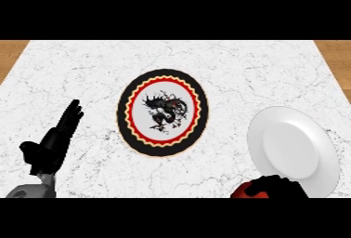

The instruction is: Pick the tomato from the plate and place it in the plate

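Note:
A plain white plate [295, 148] lies at the right of the marble counter. A black-rimmed plate [162, 113] with a red scalloped ring and a dark dragon picture lies in the middle, with nothing on it. At the view's lower right edge, just below the white plate's near rim, my right hand [277, 187] is curled round a red tomato [242, 191], of which only the left side shows. My left hand [53, 142] rests at the lower left with its fingers straight, pointing up and away, well apart from both plates.
The white marble counter [82, 69] fills the view, with wooden floor [14, 51] showing past its far left and far right corners.

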Motion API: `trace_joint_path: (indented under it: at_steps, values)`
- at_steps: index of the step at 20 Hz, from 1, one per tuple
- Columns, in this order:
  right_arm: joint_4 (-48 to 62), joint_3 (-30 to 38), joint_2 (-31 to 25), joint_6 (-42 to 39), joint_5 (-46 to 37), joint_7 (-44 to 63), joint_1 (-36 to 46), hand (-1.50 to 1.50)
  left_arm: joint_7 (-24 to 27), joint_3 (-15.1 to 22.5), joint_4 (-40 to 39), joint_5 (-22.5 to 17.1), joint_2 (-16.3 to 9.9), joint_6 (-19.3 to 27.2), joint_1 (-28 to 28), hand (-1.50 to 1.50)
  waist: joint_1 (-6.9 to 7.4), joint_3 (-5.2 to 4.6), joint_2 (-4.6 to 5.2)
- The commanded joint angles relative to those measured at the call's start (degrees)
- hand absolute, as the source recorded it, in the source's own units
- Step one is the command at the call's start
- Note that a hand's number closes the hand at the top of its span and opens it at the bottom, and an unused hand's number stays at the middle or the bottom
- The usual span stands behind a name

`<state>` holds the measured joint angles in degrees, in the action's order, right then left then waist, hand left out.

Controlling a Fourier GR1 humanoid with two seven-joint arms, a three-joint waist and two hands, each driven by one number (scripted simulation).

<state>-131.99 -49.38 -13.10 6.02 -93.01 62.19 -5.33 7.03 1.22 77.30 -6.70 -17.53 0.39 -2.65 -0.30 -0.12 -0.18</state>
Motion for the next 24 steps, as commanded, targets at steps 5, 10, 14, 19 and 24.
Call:
trace_joint_path:
  at_steps: [5,10,14,19,24]
  values:
    - [11.68,6.21,12.84,-11.64,5.78,3.49,16.44,1.50,1.15,0.51,0.99,1.30,1.48,-0.28,1.54,0.00,1.30,0.08,0.33]
    - [21.63,6.31,13.01,-7.68,14.51,9.76,28.31,1.50,1.09,0.54,-1.93,2.86,2.57,0.67,-1.63,0.00,1.26,0.07,0.35]
    - [34.64,13.77,13.06,-0.86,22.34,5.44,35.37,1.50,-0.40,1.06,-0.95,2.76,4.16,1.44,-2.37,0.00,1.93,0.11,0.54]
    - [49.35,12.22,13.08,9.74,26.37,4.58,42.81,1.50,0.10,-0.15,-2.46,2.21,2.81,-0.79,-2.91,0.00,2.01,0.11,0.52]
    - [60.06,15.61,13.08,15.39,32.56,1.41,49.62,1.50,-0.38,-1.10,-1.60,1.80,2.15,-1.46,-3.04,0.00,2.24,0.12,0.56]
